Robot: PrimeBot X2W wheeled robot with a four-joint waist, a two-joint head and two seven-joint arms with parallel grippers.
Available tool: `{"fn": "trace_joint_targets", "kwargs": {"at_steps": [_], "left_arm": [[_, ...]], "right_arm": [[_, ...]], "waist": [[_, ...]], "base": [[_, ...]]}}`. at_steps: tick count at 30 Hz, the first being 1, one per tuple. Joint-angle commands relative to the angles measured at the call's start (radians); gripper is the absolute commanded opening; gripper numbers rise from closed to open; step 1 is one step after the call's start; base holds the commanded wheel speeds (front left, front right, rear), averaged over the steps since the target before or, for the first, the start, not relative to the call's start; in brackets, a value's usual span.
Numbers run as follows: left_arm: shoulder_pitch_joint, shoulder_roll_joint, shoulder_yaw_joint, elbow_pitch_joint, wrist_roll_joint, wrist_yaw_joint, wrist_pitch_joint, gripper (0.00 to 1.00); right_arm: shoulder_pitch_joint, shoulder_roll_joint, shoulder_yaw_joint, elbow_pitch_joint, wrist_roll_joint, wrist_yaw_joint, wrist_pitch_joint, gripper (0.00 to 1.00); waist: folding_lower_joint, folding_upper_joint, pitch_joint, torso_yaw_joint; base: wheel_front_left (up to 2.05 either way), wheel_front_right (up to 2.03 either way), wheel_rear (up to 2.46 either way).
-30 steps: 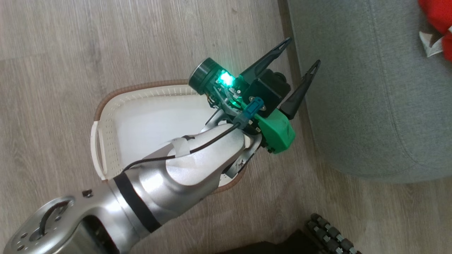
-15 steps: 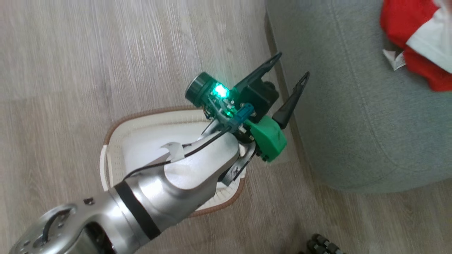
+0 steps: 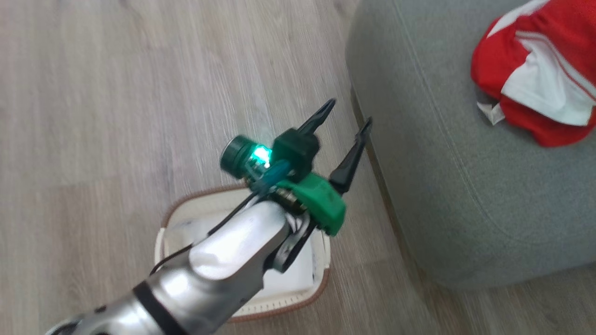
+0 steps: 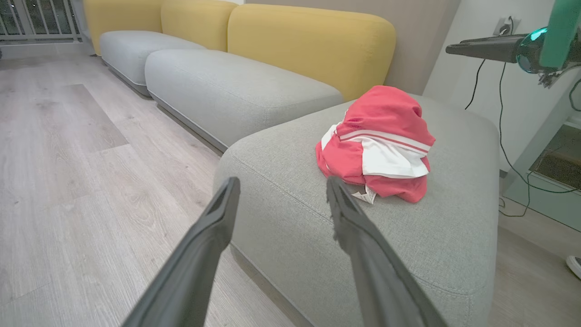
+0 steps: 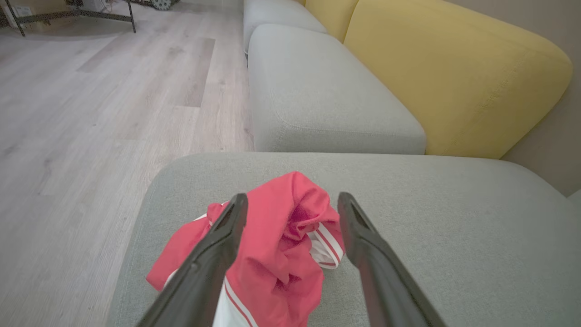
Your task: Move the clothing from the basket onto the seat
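The clothing (image 3: 526, 79), a crumpled heap of bright red jersey with white panels and stripes, lies on top of the grey-green seat (image 3: 442, 163), towards the seat's far side from the basket, with a small white tag (image 3: 489, 113) sticking out at the heap's edge. The cream basket (image 3: 195, 207) with its brown braided rim stands on the wood-look floor (image 3: 139, 93) just beside the seat's front edge; the left forearm crosses over it, and its white bottom shows on either side of the arm. The left gripper (image 3: 349, 112) hangs in the air above the floor close to the seat's corner, its two dark fingers spread apart with nothing between them. In the right wrist view the right gripper (image 5: 292, 197) is above the seat, looking down on the heap (image 5: 277, 254), its fingers also wide apart and gripping nothing. Yellow backrests (image 4: 308, 41) rise behind the seat.
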Motion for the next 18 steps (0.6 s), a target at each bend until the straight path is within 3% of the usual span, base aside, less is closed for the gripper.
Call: {"fn": "trace_joint_targets", "kwargs": {"at_steps": [1,5,8,12,18], "left_arm": [[-0.003,0.02,0.047,-0.041,0.011,-0.002,-0.009,1.0],[0.049,0.053,0.083,-0.077,0.018,-0.001,-0.009,1.0],[0.082,0.073,0.116,-0.105,0.025,0.009,-0.009,1.0],[0.127,0.1,0.156,-0.136,0.035,0.018,-0.009,1.0],[0.207,0.141,0.233,-0.195,0.053,0.048,-0.009,1.0]], "right_arm": [[0.043,-0.022,0.004,-0.01,0.008,0.0,-0.02,1.0],[0.067,-0.03,-0.025,-0.051,0.001,0.0,-0.039,1.0],[0.085,-0.037,-0.117,-0.113,-0.032,0.0,-0.04,1.0],[0.188,-0.031,-0.312,-0.2,-0.104,0.0,-0.041,1.0],[0.467,0.05,-0.631,-0.332,-0.257,0.0,-0.041,1.0]], "waist": [[0.0,-0.0001,-0.052,0.022],[0.0,-0.0001,-0.089,0.038],[0.0,-0.0001,-0.108,0.052],[0.0,-0.0001,-0.133,0.074],[0.0,-0.0001,-0.169,0.108]], "base": [[0.0,0.0,0.0],[0.0,0.0,0.0],[0.0,0.0,0.0],[0.0,0.0,0.0],[0.0,0.0,0.0]]}}
